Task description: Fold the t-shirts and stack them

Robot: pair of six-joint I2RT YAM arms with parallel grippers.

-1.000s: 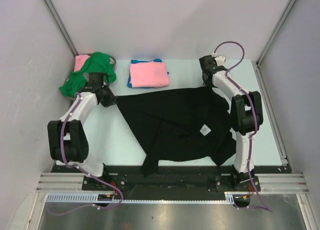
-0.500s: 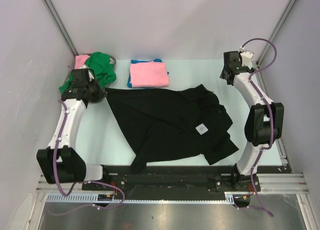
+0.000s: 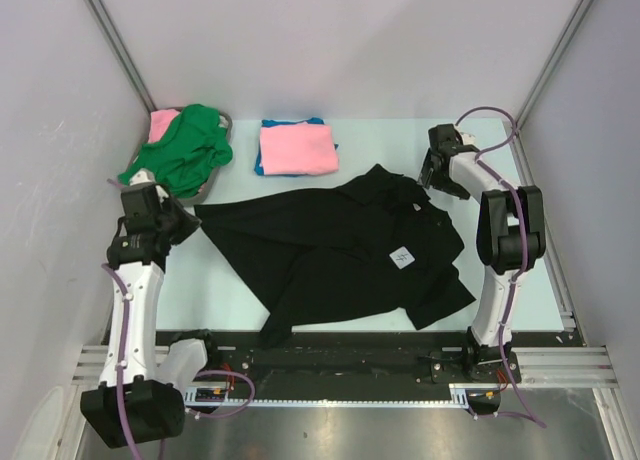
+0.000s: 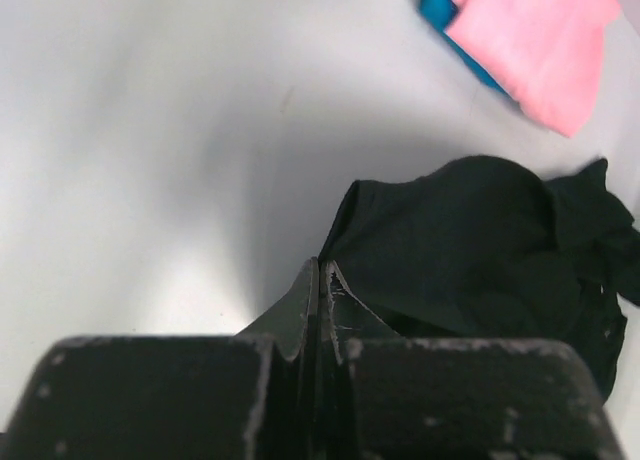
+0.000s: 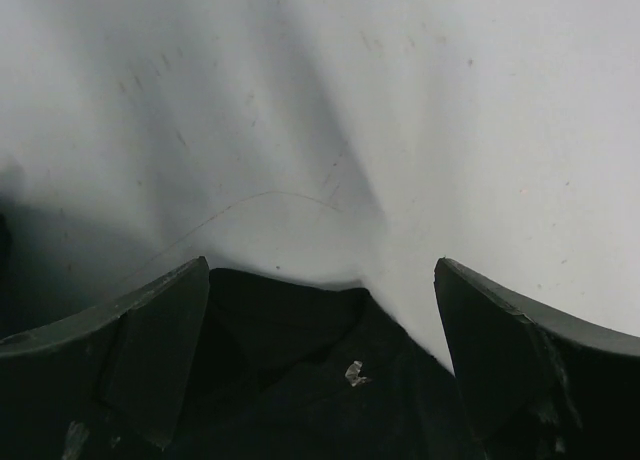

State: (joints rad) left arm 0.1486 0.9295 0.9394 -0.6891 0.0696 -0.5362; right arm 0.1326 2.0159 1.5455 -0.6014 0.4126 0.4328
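Black t-shirt (image 3: pixel 330 245) pinched by left tool (image 4: pixel 320 276); right tool (image 5: pixel 320 270) released; basket (image 3: pixel 229 130) holds green t-shirt (image 3: pixel 185 150).

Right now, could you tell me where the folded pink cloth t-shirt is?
In the top view, the folded pink t-shirt lies left of centre, atop a blue t-shirt, right of the crumpled green t-shirt, beyond the black t-shirt.
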